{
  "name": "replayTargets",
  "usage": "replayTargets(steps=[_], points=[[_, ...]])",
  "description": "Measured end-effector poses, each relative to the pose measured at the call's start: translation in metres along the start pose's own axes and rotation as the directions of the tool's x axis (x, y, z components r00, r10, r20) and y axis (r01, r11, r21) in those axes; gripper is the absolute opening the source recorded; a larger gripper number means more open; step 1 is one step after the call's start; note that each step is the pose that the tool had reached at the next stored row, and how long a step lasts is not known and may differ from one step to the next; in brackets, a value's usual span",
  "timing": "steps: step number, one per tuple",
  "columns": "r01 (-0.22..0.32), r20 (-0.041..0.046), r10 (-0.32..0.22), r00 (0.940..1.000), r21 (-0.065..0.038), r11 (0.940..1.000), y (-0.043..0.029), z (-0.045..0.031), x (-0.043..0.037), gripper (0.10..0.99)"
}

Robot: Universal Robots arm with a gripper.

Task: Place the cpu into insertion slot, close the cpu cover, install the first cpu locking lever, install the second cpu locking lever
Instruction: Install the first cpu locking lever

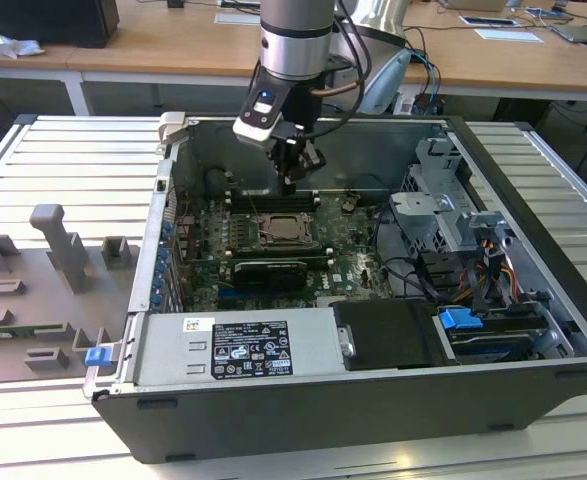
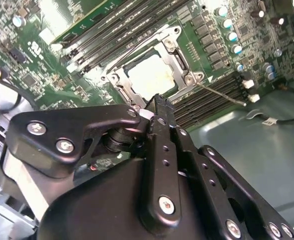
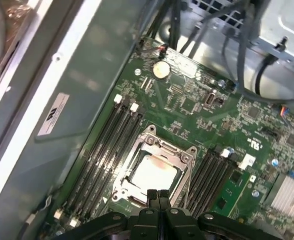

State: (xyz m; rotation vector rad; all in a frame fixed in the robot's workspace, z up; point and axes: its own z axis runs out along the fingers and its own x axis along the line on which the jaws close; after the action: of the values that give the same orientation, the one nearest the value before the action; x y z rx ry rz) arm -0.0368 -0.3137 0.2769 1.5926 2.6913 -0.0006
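The cpu [image 3: 154, 172] lies flat in the insertion slot [image 1: 278, 228] on the green board, its pale top [image 2: 152, 75] showing through the cut-out of the cpu cover [image 2: 181, 59]. The cover [image 3: 159, 147] lies down around the chip. A thin metal lever [image 2: 221, 93] sticks out from one socket corner, across the black memory slots. My gripper [image 1: 289, 183] hangs just above the socket's far edge, inside the open computer case. In both wrist views its black fingers meet with nothing between them, and their tip [image 2: 156, 100] [image 3: 159, 192] is close to the socket's rim.
Long black memory slots [image 3: 104, 150] flank the socket. A memory module stands in a slot nearer the front, with the power supply [image 1: 238, 345] in front of it. The drive cage and cables [image 1: 453, 240] fill the exterior view's right. Grey fixtures [image 1: 58, 250] stand outside the case on its left.
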Motion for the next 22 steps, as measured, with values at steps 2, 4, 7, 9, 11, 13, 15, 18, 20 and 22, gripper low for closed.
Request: replayTargets(steps=[2, 4, 7, 9, 11, 13, 15, 18, 20, 22], points=[[0.037, -0.0002, -0.037, 0.9993, 0.0, 0.9993, 0.0, 0.0, 0.0, 0.106], [0.065, -0.0004, -0.065, 0.9979, -0.001, 0.9979, 0.0, 0.0, 0.0, 0.106], [0.108, -0.0006, -0.108, 0.9941, -0.001, 0.9941, 0.0, 0.0, 0.0, 0.106], [0.134, -0.0008, -0.134, 0.991, -0.002, 0.991, 0.0, 0.0, 0.0, 0.106], [0.172, -0.001, -0.172, 0.985, -0.002, 0.985, 0.0, 0.0, 0.0, 0.106], [0.211, -0.0011, -0.211, 0.9774, -0.003, 0.9774, 0.0, 0.0001, 0.0, 0.106], [0.224, -0.0012, -0.224, 0.9746, -0.003, 0.9745, -0.0001, 0.0001, 0.0, 0.106], [0.244, -0.0013, -0.244, 0.9698, -0.003, 0.9698, -0.0001, 0.0002, 0.0, 0.106], [0.292, -0.0015, -0.292, 0.9565, -0.004, 0.9565, -0.0002, 0.0003, 0.0, 0.106], [0.347, -0.0016, -0.347, 0.9379, -0.005, 0.9379, -0.0001, 0.0006, 0.0001, 0.106]])
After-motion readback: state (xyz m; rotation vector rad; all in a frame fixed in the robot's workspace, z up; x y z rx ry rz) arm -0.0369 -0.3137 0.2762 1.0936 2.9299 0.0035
